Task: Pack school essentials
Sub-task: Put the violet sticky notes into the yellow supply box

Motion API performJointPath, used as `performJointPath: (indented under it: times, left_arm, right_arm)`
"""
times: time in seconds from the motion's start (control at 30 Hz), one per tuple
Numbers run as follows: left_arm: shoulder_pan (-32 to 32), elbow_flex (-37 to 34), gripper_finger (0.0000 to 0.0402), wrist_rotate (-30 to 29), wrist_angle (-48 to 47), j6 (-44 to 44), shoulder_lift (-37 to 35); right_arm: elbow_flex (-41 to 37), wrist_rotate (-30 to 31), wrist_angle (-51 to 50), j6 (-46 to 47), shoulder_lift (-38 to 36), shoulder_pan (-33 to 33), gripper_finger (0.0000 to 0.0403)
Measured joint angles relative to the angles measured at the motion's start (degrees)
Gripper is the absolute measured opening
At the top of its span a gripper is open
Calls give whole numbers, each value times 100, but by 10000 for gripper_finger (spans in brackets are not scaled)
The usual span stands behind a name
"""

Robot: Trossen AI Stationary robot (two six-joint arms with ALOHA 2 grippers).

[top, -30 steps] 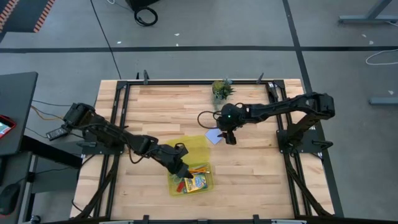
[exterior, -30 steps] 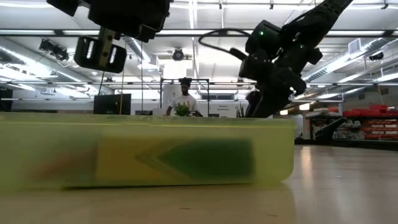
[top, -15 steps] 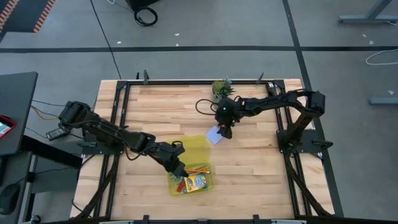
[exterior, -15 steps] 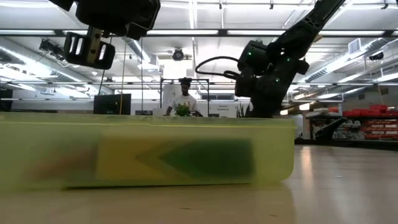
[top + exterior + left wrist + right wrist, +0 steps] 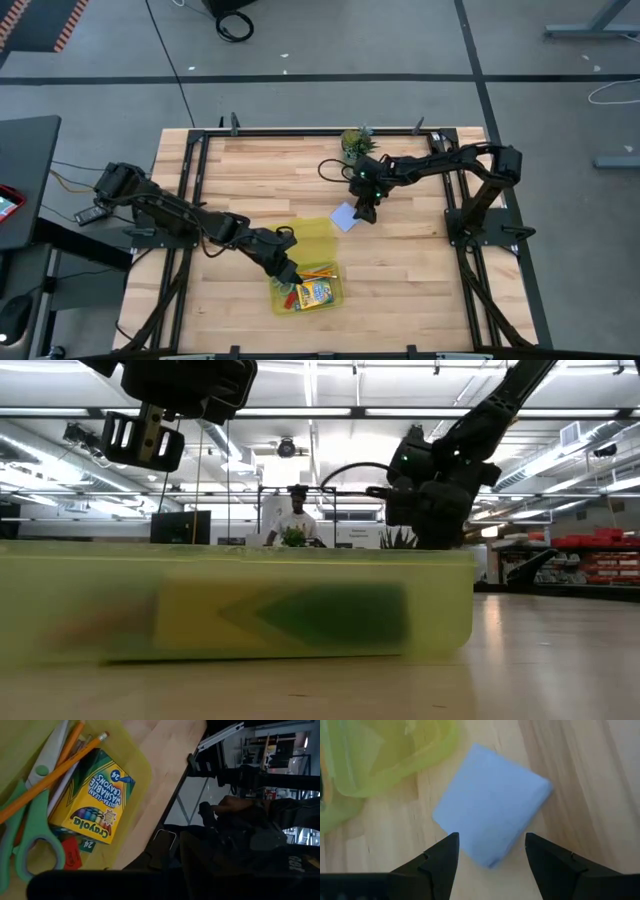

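A pale blue square note pad lies flat on the wooden table, just beside the translucent yellow case. My right gripper hangs open over the pad, slanting down, one finger on either side of the pad's near corner without touching it. In the case lie a yellow-green crayon box, green-handled scissors, orange pencils and a small red block. My left gripper hovers above them.
A small potted plant stands at the table's far edge, behind my right arm. In the low view the case's wall hides my right gripper's fingertips. A person stands in the room beyond the table. Bare wood lies to the right of the pad.
My right gripper has sunk toward the note pad and rolled about its own axis, staying open. The pad and the things in the case have not moved.
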Motion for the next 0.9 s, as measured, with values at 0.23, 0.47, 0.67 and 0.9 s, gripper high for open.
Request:
performJointPath:
  times: [0.23, 0.47, 0.67, 0.9]
  left_arm:
    - [0, 0, 52, 0, -48, 10, 0]
    - [0, 0, 51, 0, -59, 61, 0]
    - [-2, 0, 50, 0, -70, 58, 0]
    - [-123, 0, 48, -2, -72, -27, 0]
  right_arm:
    - [-150, -196, 64, 87, 0, 35, 235]
    - [-150, -228, 356, 348, -2, 273, 235]
    - [-150, -407, 489, 609, -2, 280, 235]
    - [-156, 92, 313, 898, -4, 152, 234]
